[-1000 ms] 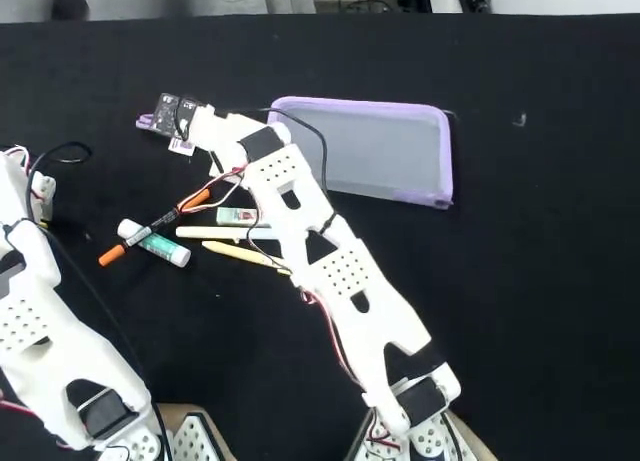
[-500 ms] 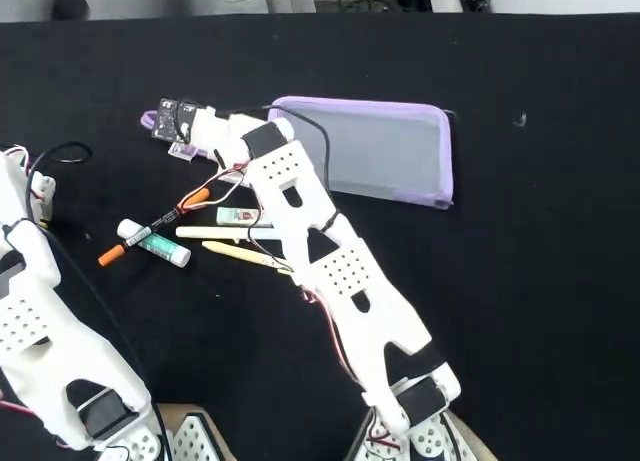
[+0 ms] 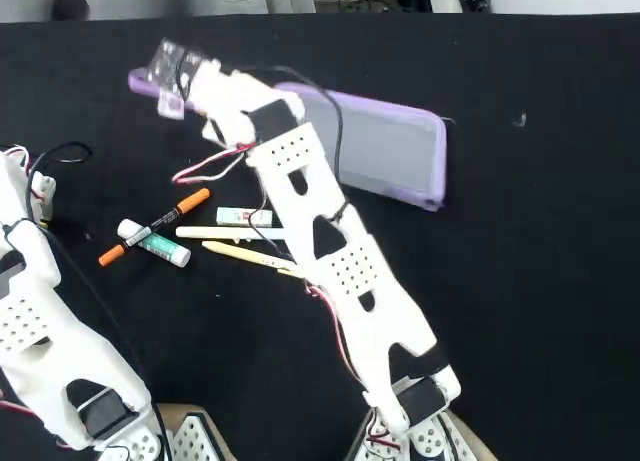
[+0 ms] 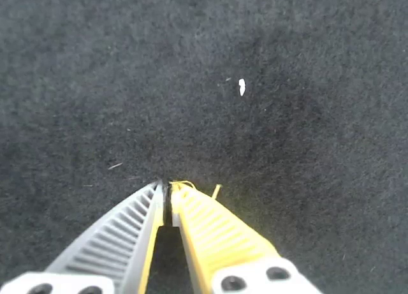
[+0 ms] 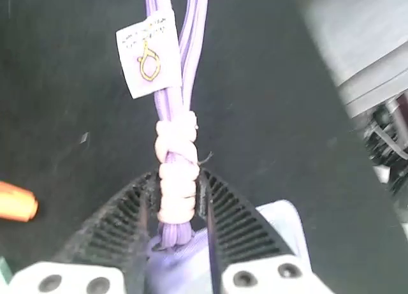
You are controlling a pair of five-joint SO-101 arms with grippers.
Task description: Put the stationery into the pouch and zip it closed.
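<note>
We find our right gripper (image 5: 177, 179) almost fully closed, its ribbed black jaws pinching the knotted lilac pull cord (image 5: 176, 173), which has a small white paper tag (image 5: 148, 54) on it just past the knot. The white right arm (image 3: 330, 251) stretches from its base at the table's 6 o'clock edge toward 11 o'clock, with its wrist raised over the black cloth table (image 3: 540, 281). The flat grey fabric pouch with lilac trim (image 3: 385, 146) lies at about 4 o'clock from that gripper, and the arm hides the pouch's end nearest the gripper.

The stationery lies loose on the cloth at about 6 o'clock from the right gripper, well apart from it and outside the pouch. We count an orange-and-black marker pen (image 3: 160, 224) crossing one end of a white glue stick with a green label (image 3: 155, 244), a small white-and-green block (image 3: 243, 216), a thin white stick (image 3: 215, 232) and a pale yellow pencil (image 3: 240, 252).

Our left gripper (image 4: 167, 187) has its grey and yellow jaws pressed together at the tips, gripping nothing, above bare cloth. The white left arm (image 3: 40, 321) stands at the table's 8 o'clock corner
</note>
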